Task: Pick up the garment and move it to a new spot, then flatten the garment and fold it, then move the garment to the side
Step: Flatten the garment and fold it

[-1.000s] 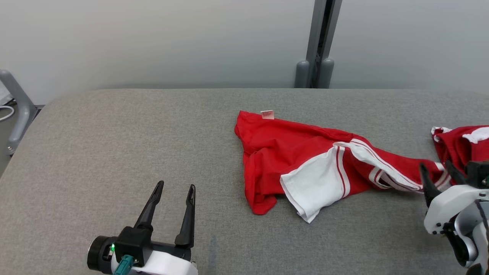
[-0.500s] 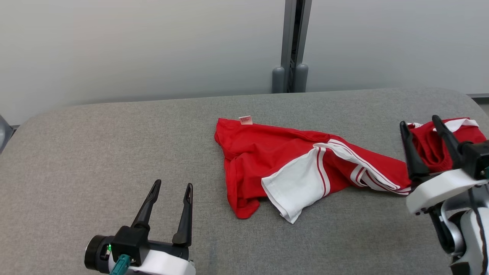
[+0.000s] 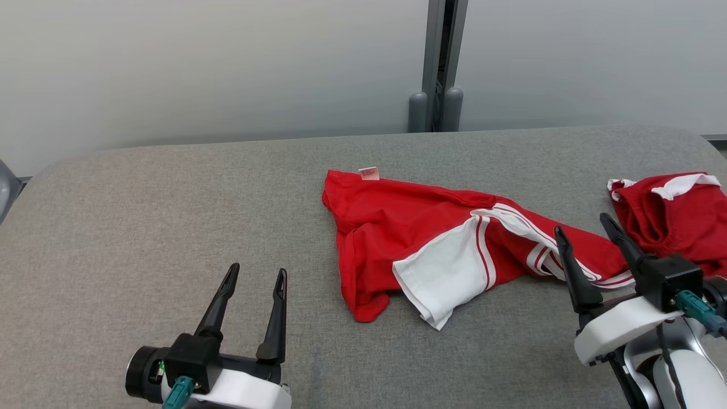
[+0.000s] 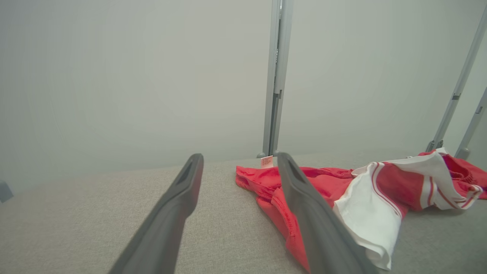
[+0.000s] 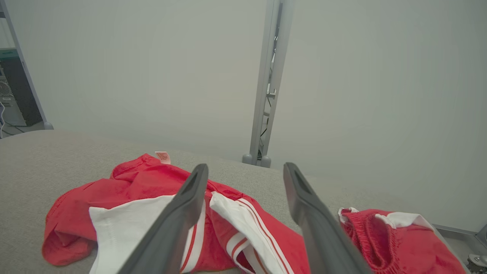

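Left gripper (image 3: 258,270): jaws spread wide, nothing between them, the two dark fingers pointing up the head view from the lower left

Right gripper (image 3: 582,224): jaws wide open too and not pinching any cloth. In the head view its fingertips sit over the right-hand end of the garment (image 3: 409,227), and I honestly can't tell if they touch it or float just above

Around the left gripper: it hangs over the grey table (image 3: 142,199), with the garment off to its right and well apart from it

Garment: red cloth with white panels and thin red/white stripes, lying crumpled on the table a bit right of centre, stretched sideways toward the right gripper

White panel (image 3: 443,278): flopped over the garment's near edge, corner pointing back toward the robot

Tag (image 3: 369,173): little pink label sticking up at the garment's far left corner

Second red piece (image 3: 676,216): bunched red cloth with white trim and a gathered edge, by the table's right edge just beyond the right gripper. It's right next to the garment's end, no idea if the two are touching or joined

Right wrist view: garment runs from the left, behind the left finger, into the gap between the fingers, second red piece to the right

Table: fabric-covered top with rounded corners

Behind it: pale wall with a grey upright post (image 3: 440,57) that has two rounded feet at its base
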Tool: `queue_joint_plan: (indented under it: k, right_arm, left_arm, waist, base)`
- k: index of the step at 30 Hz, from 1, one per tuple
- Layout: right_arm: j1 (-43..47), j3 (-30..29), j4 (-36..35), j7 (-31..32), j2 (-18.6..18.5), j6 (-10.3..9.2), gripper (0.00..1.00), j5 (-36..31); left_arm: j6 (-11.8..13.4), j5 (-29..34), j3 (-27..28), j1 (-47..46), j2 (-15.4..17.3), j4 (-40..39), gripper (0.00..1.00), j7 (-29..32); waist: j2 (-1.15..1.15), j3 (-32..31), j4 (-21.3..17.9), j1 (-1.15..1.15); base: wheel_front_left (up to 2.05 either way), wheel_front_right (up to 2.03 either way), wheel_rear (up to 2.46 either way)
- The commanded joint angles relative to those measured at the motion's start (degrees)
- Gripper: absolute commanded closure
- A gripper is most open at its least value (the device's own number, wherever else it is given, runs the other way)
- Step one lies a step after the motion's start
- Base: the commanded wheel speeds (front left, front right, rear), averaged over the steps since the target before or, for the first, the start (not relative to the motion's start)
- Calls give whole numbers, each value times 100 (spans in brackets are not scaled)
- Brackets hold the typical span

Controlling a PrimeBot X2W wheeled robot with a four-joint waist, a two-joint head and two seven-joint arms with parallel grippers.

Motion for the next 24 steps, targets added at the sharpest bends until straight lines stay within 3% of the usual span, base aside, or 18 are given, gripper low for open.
queue_joint_plan:
  k: [1,6,22,23,24]
  right_arm:
    - [-9,10,97,-3,-19,-1,0,-89]
    - [-222,242,527,173,-171,-1,0,-514]
    - [-843,484,1745,-83,-244,-1,0,-485]
    - [-853,484,1773,-94,-238,-1,3,-479]
    - [-870,482,1801,-95,-235,-1,16,-475]
  left_arm:
    - [20,21,17,-79,19,-30,0,-21]
    - [-12,23,-30,-145,19,-15,0,-21]
    - [-43,-13,-120,-263,20,80,0,-21]
    - [-44,-12,-122,-266,19,78,0,-21]
    - [-39,-13,-121,-270,19,77,0,-21]
  waist:
    - [0,22,24,0]
    - [0,143,99,0]
    - [0,347,462,0]
    - [0,352,471,0]
    - [0,358,477,0]
  base:
    - [0,0,0]
    - [0,0,0]
    - [0,0,0]
    - [0,0,0]
    - [0,0,0]
